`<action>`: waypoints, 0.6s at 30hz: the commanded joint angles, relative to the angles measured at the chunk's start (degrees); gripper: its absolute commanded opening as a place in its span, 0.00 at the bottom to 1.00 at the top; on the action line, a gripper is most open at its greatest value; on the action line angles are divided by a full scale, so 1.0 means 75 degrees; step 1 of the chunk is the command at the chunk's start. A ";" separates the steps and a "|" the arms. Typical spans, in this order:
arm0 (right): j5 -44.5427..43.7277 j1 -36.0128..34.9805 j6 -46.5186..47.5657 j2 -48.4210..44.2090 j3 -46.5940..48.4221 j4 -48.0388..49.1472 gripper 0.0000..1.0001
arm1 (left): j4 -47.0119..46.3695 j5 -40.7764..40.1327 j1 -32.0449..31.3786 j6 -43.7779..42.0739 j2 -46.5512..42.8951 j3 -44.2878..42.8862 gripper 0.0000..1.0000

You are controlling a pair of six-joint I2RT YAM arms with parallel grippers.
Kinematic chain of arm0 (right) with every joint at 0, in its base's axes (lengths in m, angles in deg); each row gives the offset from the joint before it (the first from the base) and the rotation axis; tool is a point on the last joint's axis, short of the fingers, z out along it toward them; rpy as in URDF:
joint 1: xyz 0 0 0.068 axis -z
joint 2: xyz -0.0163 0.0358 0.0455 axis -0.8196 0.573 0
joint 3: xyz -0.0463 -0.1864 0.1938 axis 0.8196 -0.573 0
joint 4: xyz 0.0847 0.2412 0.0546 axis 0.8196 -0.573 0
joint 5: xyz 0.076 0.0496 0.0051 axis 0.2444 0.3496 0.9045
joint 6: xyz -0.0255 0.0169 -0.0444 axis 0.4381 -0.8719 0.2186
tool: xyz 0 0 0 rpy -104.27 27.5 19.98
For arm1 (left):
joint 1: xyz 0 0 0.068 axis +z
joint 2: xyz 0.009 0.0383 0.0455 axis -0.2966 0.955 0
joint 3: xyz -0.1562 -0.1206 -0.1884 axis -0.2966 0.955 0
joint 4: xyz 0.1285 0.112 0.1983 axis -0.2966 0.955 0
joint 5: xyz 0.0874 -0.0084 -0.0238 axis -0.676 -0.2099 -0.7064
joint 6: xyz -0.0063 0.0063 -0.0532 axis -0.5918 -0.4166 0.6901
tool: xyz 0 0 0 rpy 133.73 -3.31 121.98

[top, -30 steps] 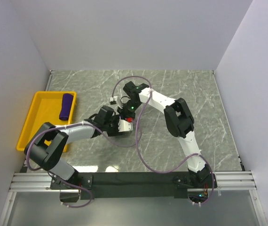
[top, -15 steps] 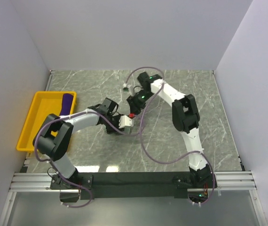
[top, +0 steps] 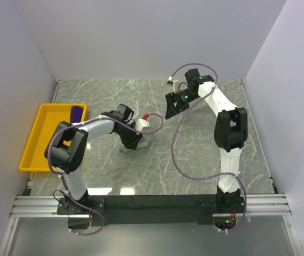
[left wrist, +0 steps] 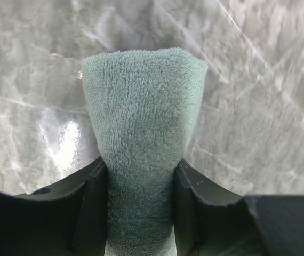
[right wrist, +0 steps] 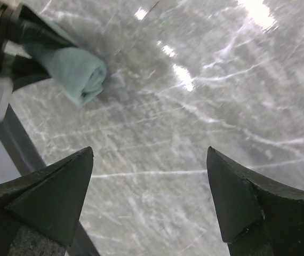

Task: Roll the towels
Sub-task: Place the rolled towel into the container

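Note:
The pale mint green towel [left wrist: 144, 106] is a tight roll, pinched between my left gripper's [left wrist: 140, 197] two black fingers, its free end sticking out forward over the marble table. From above, the roll [top: 142, 143] sits at the table's middle under the left gripper [top: 133, 140]. My right gripper [top: 172, 105] stands open further back and to the right, clear of the roll, with nothing in it [right wrist: 149, 160]. It looks back at the roll [right wrist: 80, 72]. The deep purple towel [top: 76, 113] lies rolled in the yellow tray.
The yellow tray [top: 32, 141] stands at the table's left edge beside the left wall. White walls close the table on three sides. Purple cables loop from both arms above the table's middle. The black base rail runs along the near edge.
My right gripper has opened, let go of the mint roll and drawn back and to the right. My left gripper has closed in on the roll and turned with it.

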State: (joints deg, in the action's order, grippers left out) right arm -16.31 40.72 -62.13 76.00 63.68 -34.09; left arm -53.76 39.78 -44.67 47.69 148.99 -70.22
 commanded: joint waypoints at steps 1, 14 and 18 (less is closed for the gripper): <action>-0.0088 0.0012 -0.0101 -0.0527 -0.0369 0.0256 0.93 | 0.0962 -0.0172 0.0303 0.0990 0.0819 0.0491 0.37; -0.0147 0.0199 -0.0124 -0.0328 -0.0229 0.0057 0.93 | 0.2462 0.1353 0.3126 0.1858 -0.0869 -0.2143 0.00; -0.0147 0.0223 -0.0135 -0.0363 -0.0334 0.0092 0.94 | 0.2825 0.1167 0.4810 0.1753 -0.0764 -0.2942 0.00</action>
State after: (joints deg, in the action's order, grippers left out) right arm -17.63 41.87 -62.92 74.10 60.62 -33.63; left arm -36.50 47.59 -15.91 60.11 145.47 -87.32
